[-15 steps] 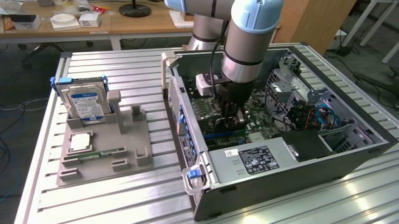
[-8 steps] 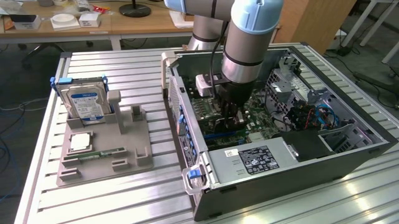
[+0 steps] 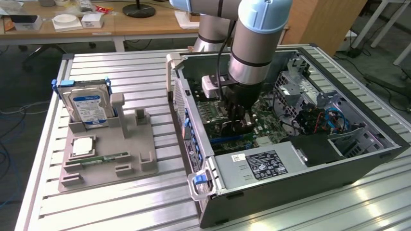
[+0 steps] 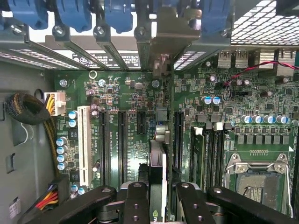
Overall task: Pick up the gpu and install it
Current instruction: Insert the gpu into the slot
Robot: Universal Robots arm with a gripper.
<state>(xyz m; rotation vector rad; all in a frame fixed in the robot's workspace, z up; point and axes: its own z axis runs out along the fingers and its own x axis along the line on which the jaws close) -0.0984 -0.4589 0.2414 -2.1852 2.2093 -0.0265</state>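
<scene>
Surrounding the work: we see an open computer case lying on a slatted metal table, with a grey fixture tray beside it on the exterior view's left.
On the tray: a hard drive stands upright and a memory stick stands on its long edge, both well apart from the arm.
Inside the case: the power supply sits at the near end; the motherboard lies beneath the gripper.
Crowding the card: we count a white slot, black slots, memory slots, the CPU socket, a cable bundle and blue clips along the rear bracket bays.
Gpu: the gpu stands edge-on over the motherboard, just beside a long black slot; we cannot tell whether it touches the slot.
Fingers: the fingers are partly closed, clamped on the gpu's two faces.
</scene>
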